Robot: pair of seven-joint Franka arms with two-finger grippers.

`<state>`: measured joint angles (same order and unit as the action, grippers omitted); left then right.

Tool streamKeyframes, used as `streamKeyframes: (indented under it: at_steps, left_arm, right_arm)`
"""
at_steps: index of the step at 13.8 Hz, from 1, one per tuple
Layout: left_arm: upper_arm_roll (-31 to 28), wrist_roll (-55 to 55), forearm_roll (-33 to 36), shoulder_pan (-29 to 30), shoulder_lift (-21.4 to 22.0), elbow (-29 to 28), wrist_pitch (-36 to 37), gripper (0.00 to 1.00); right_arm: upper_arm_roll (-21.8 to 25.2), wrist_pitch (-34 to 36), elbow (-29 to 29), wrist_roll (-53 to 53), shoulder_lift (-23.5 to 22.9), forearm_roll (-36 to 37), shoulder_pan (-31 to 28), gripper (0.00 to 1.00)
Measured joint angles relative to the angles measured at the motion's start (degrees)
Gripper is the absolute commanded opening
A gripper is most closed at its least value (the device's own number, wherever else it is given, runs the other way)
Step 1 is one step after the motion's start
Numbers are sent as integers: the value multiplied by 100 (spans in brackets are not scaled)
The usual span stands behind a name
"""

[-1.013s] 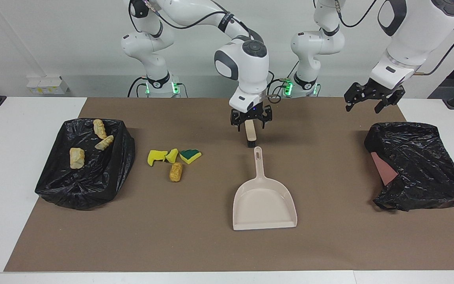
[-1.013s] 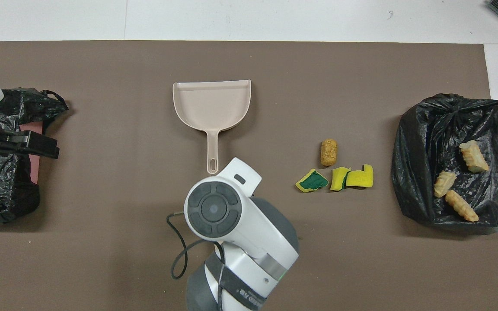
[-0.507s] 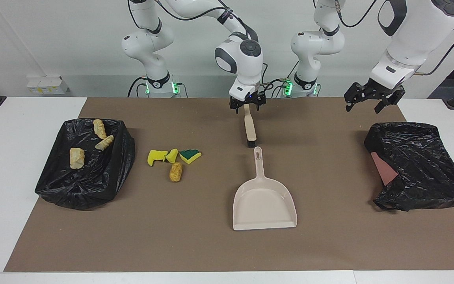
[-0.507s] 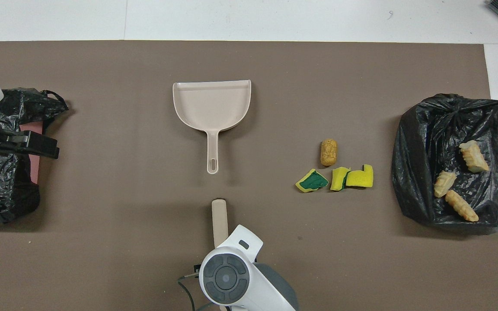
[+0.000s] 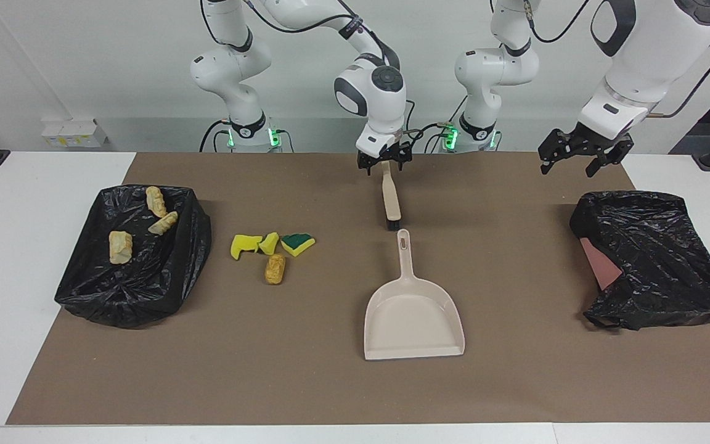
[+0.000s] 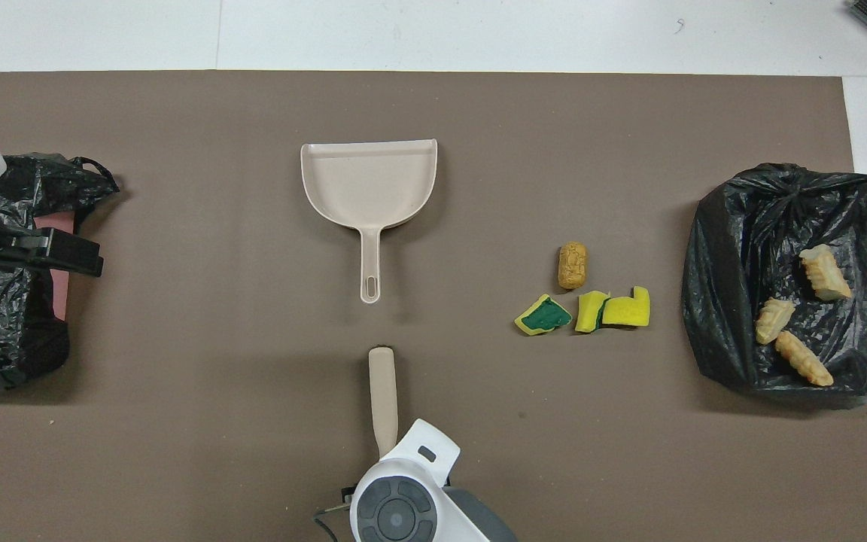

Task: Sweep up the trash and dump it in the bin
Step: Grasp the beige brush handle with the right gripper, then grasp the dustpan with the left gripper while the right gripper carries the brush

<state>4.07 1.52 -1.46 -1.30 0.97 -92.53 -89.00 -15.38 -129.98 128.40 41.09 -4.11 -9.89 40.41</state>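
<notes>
**Right gripper at the brush handle, trash waiting beside the bin**

The brown-matted desk [image 5: 330, 382] carried a black-bagged bin [image 5: 139, 290] at the right arm's end, already holding three tan bread-like pieces [image 5: 120, 246], with a second black-bagged bin [image 5: 657, 259] under the left gripper [image 5: 580, 161], which waited with fingers spread. The beige plastic dustpan [image 5: 413, 320] lay mid-desk, mouth away from the robots. The right gripper [image 5: 383, 161] sat at the end of the beige-handled brush [image 5: 390, 197], likely for a sweeping grip; whether its fingers had clamped, I cannot tell. Four small trash lumps [image 5: 272, 250] lay near the filled bin.
</notes>
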Motion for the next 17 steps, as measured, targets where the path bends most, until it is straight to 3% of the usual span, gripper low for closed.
streamKeyframes:
  at_steps: [1, 2, 8, 12, 14, 17]
  left_arm:
    - [2, 0, 0, 0, 0, 0, 0, 100]
    - [10, 0, 0, 0, 0, 0, 0, 100]
    - [86, 6, -3, -6, -63, -12, -198, 100]
    - [140, 5, -9, -299, -362, -236, -970, 100]
    - [152, -65, -11, -606, -668, -314, -1398, 100]
    - [167, -620, -11, -1095, -1145, -326, -1989, 100]
  right_arm:
    - [0, 0, 12, 0, 7, -20, 26, 6]
    - [0, 0, 21, 21, 7, -26, 44, 0]
    - [62, 128, -103, 256, 72, -21, -158, 0]
    - [91, 1000, -182, 38, 790, 83, -883, 0]
    - [102, 1383, -173, -67, 1148, 469, -1418, 0]
    - [116, 1608, -128, -136, 1250, 1259, -2117, 0]
